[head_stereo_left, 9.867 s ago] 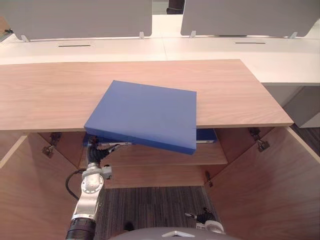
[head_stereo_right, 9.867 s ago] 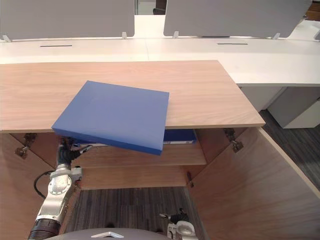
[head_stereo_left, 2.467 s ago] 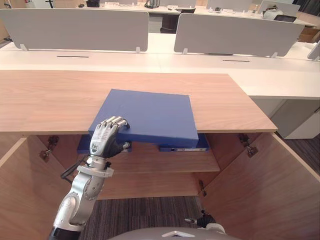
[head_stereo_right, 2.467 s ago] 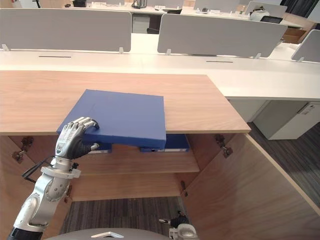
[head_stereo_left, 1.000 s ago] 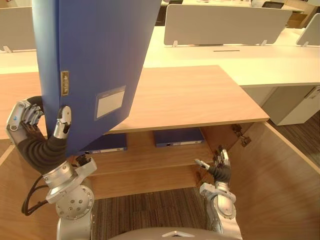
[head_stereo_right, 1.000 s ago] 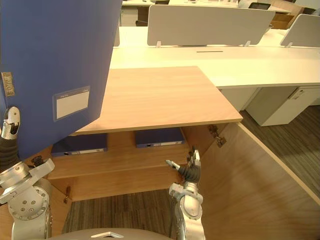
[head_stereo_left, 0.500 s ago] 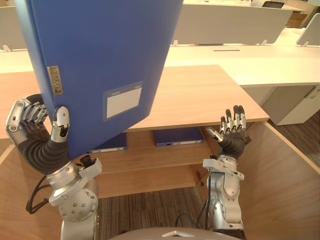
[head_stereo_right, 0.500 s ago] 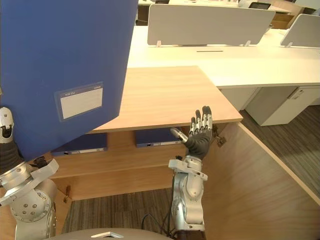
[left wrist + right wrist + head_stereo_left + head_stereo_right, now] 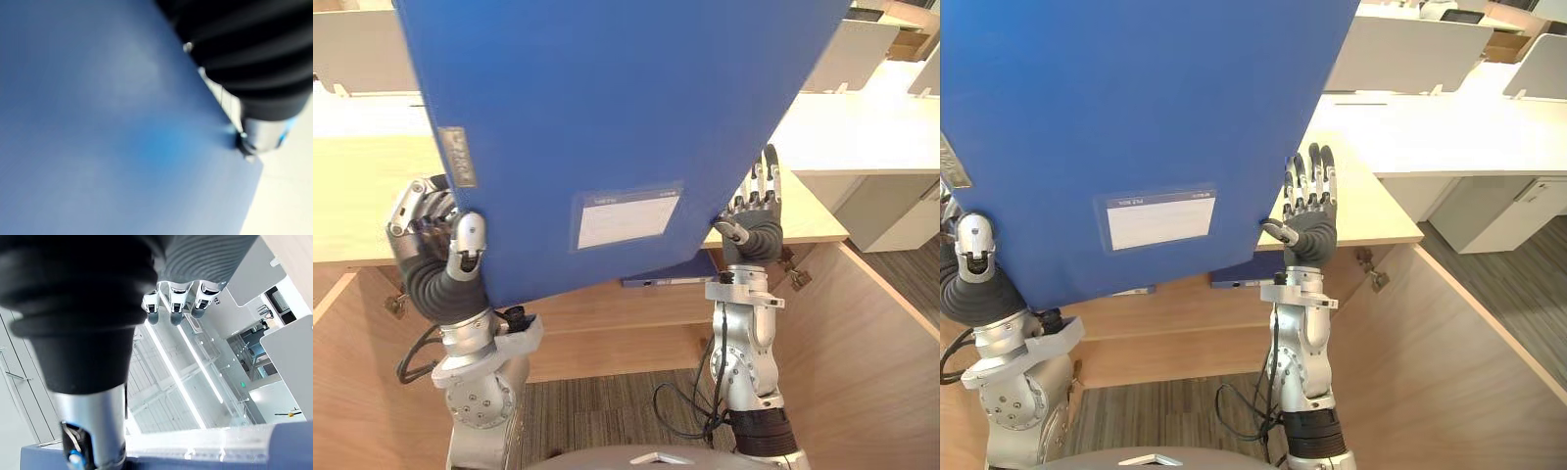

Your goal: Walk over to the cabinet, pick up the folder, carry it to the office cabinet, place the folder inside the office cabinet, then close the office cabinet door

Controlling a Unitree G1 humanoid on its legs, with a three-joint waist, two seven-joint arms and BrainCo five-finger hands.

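Note:
A large blue folder [image 9: 607, 117] with a white label is held up close in front of me, tilted, above the wooden cabinet top [image 9: 352, 201]. My left hand [image 9: 435, 230] is shut on its lower left edge, fingers curled behind and thumb on the front; the left wrist view shows the blue folder cover [image 9: 98, 127] right against the hand. My right hand [image 9: 1310, 211] stands upright with straight fingers beside the folder's lower right corner, thumb toward it. Whether it touches I cannot tell.
Below the top, the cabinet stands open with another blue folder [image 9: 1234, 281] lying on its shelf. Its open wooden door [image 9: 876, 352] angles out at the right. White desks [image 9: 1430, 137] with grey dividers [image 9: 1410, 54] stand behind.
The folder has swung further across and closer, tilting to the right. My right hand has risen from below the cabinet top to the folder's lower right corner.

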